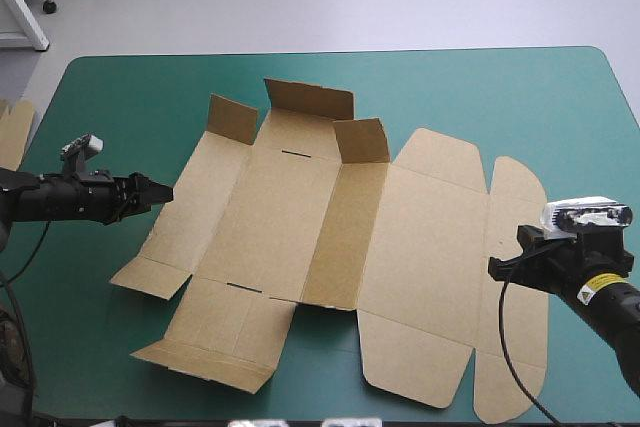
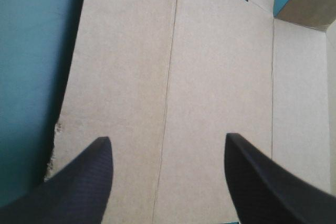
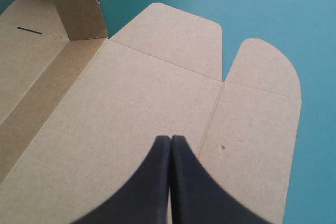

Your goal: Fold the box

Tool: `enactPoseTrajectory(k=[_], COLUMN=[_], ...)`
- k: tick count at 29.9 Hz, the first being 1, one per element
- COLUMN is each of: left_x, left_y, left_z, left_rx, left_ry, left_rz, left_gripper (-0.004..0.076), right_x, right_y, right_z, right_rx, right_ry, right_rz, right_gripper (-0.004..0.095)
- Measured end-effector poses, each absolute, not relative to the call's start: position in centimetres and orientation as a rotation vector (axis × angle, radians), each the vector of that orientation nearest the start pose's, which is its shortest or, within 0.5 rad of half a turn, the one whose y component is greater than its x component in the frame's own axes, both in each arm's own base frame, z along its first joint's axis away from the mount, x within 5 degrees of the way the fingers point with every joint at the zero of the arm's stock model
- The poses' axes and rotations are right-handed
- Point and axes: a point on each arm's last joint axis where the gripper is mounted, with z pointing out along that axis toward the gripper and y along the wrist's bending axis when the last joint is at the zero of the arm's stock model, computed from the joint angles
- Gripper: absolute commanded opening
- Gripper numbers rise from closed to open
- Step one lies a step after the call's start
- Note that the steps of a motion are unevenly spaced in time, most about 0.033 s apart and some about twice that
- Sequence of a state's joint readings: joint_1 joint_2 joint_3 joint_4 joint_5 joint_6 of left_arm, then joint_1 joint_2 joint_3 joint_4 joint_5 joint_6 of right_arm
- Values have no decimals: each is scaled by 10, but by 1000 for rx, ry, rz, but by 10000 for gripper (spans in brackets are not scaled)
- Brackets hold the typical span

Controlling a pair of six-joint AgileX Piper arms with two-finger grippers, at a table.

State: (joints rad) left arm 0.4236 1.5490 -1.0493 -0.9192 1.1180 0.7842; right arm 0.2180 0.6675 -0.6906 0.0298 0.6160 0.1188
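Note:
The brown box [image 1: 300,217] lies as a cut sheet, mostly flat, on the middle of the teal-green cover. Three small flaps [image 1: 310,99] stand raised along its far side, and its rounded lid flaps [image 1: 515,187] lie flat at the right. My left gripper [image 1: 160,190] hovers at the sheet's left edge, pointing across it. In its wrist view the left gripper [image 2: 167,139] is open, with the box's [image 2: 220,77] left panels spread under and ahead of it. My right gripper [image 1: 497,268] is over the sheet's right part. The right gripper [image 3: 171,138] is shut above the lid panel [image 3: 131,108], holding nothing.
An edge of more brown board [image 1: 12,132] shows at the table's left edge. Bare teal-green cover [image 1: 560,107] lies beyond and to the right of the sheet. The sheet's near flaps [image 1: 210,357] reach close to the table's front edge.

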Motion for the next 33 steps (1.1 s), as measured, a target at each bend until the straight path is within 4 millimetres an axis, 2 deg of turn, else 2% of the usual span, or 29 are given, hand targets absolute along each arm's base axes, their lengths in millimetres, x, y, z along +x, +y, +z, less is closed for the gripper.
enactPoseTrajectory(k=[7, 13, 21, 25, 29, 33], left_x=[292, 294, 318, 327, 328, 329], left_y=[62, 66, 75, 81, 95, 100], left_z=[249, 243, 234, 225, 222, 218], left_rx=[-61, -35, -12, -37, -112, -145], left_ry=[2561, 2606, 2631, 2632, 2590, 2576], left_rz=[-886, -842, -933, -958, -986, -1001], left_gripper=[480, 489, 489, 489, 488, 488], right_x=[125, 125, 124, 123, 123, 123], right_y=[29, 29, 29, 29, 29, 29], right_z=[333, 332, 330, 329, 329, 329], right_rx=[-89, -90, -91, -92, -92, -92], right_ry=[2091, 2099, 2123, 2136, 2137, 2138], right_rz=[237, 236, 233, 232, 232, 231], right_gripper=[-34, -34, -34, -34, -34, -34])
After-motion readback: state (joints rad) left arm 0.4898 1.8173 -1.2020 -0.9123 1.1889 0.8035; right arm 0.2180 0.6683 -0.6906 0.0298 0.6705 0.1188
